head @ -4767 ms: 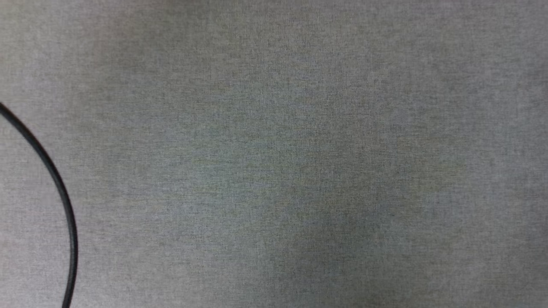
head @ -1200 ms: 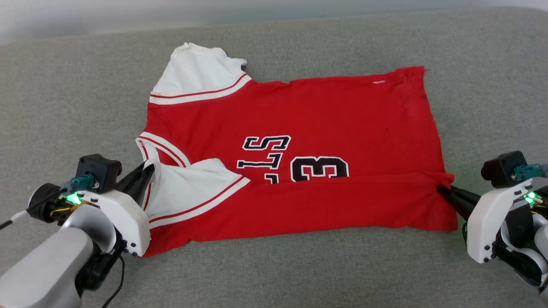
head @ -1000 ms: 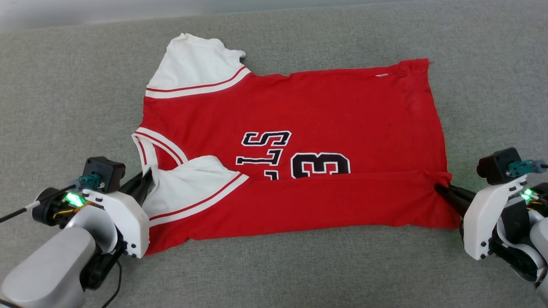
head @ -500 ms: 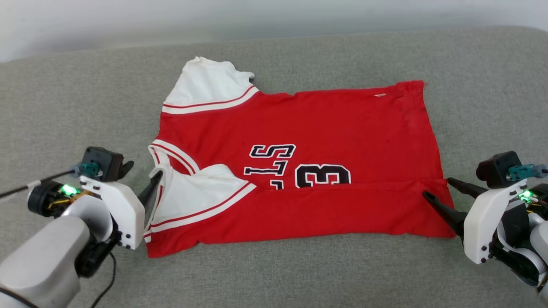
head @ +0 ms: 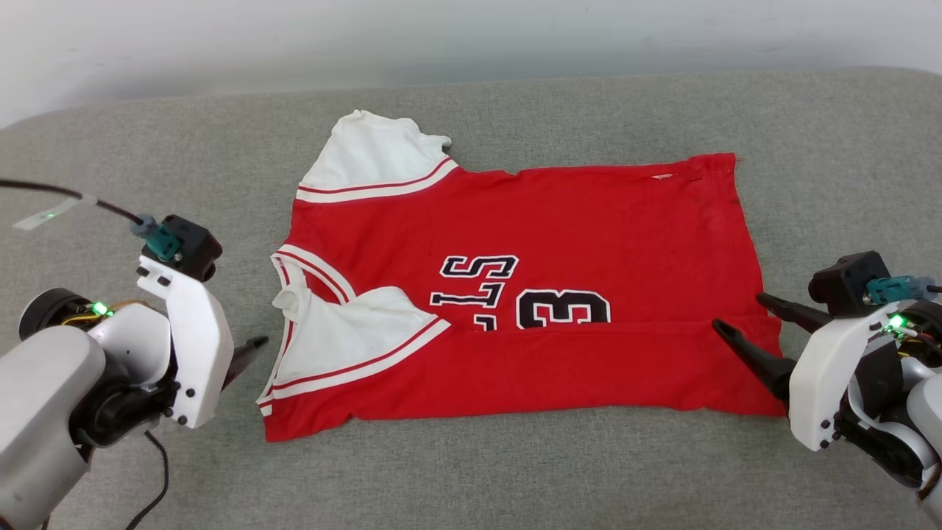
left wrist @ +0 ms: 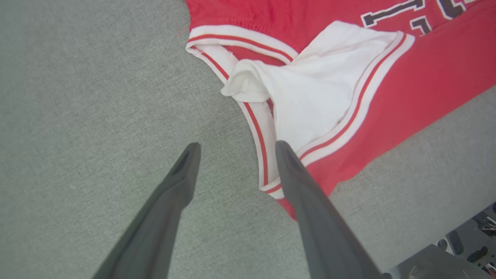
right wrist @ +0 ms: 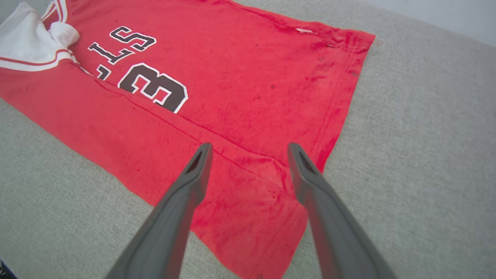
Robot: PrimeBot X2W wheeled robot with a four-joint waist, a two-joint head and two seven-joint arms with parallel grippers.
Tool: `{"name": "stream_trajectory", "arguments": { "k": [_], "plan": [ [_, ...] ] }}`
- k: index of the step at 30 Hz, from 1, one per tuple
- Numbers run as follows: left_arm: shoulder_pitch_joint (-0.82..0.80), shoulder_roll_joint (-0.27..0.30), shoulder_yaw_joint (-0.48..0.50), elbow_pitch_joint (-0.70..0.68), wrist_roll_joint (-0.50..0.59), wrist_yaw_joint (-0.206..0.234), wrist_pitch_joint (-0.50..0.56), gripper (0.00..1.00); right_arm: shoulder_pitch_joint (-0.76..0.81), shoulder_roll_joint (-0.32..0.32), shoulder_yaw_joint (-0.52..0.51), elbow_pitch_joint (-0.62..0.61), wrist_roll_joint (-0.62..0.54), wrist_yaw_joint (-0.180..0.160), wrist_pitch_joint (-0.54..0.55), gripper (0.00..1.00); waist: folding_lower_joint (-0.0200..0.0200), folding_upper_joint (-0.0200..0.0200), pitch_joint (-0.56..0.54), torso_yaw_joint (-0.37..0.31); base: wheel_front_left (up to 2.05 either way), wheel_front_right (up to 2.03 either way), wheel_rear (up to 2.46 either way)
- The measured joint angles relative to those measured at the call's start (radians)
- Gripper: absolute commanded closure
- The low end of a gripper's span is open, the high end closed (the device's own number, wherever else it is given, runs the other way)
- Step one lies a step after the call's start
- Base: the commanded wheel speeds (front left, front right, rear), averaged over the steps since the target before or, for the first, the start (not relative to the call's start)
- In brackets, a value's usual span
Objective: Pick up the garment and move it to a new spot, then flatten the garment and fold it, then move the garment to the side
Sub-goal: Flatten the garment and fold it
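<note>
The garment (head: 559, 221) is a red jersey with white sleeves, lying flat on the grey cushion with its collar to the left and its hem to the right. Its near long edge is folded up over the front and covers the lower part of the black letters and the "3" (right wrist: 155, 87). My left gripper (left wrist: 236, 146) is open, just left of the striped collar trim (left wrist: 257, 133); one fingertip (head: 255, 343) shows in the head view. My right gripper (head: 739, 311) is open over the hem corner (right wrist: 271, 182) at the fold. Neither gripper holds any cloth.
The grey fabric cushion (head: 471, 478) spreads wide around the garment. A pale wall (head: 441, 37) runs behind its far edge. A black cable (head: 66, 195) arcs in from the left to my left wrist. The cushion's near edge (left wrist: 426, 248) shows in the left wrist view.
Both grippers were shut on the garment's folded edge earlier; they have opened and let go. The left gripper has drawn back leftward off the collar. The head camera has shifted.
</note>
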Motion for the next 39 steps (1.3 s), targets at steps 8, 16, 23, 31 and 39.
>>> {"name": "stream_trajectory", "arguments": {
  "k": [8,16,23,31,39],
  "plan": [
    [-0.011,0.009,-0.045,-0.023,-0.081,-0.005,0.197,0.00,-0.001,0.009,0.008,-0.007,-0.002,0.000,0.021,0.00,0.0000,0.0000,0.014,-0.018,0.00,0.00,0.00],
    [-0.004,-0.039,-0.096,0.065,-0.072,-0.016,0.241,0.00,-0.032,0.027,0.029,0.008,0.001,0.000,0.033,0.00,0.0000,0.0000,0.049,-0.046,0.00,0.00,0.00],
    [-0.008,-0.058,-0.126,0.138,-0.058,-0.053,0.259,1.00,-0.053,0.041,0.051,0.034,0.011,0.000,0.020,0.00,-0.0001,0.0000,0.061,-0.065,0.00,0.00,0.00],
    [-0.013,-0.071,-0.132,0.146,-0.056,-0.084,0.230,1.00,-0.140,-0.033,0.046,0.028,-0.011,0.000,0.027,0.00,-0.0001,0.0000,0.028,-0.053,0.00,0.00,0.00],
    [-0.041,-0.050,-0.091,0.076,-0.073,-0.087,0.183,1.00,-0.282,-0.183,0.160,-0.053,0.022,0.000,0.273,0.00,0.0000,0.0000,0.011,-0.026,0.00,0.00,0.00]
  ]
}}
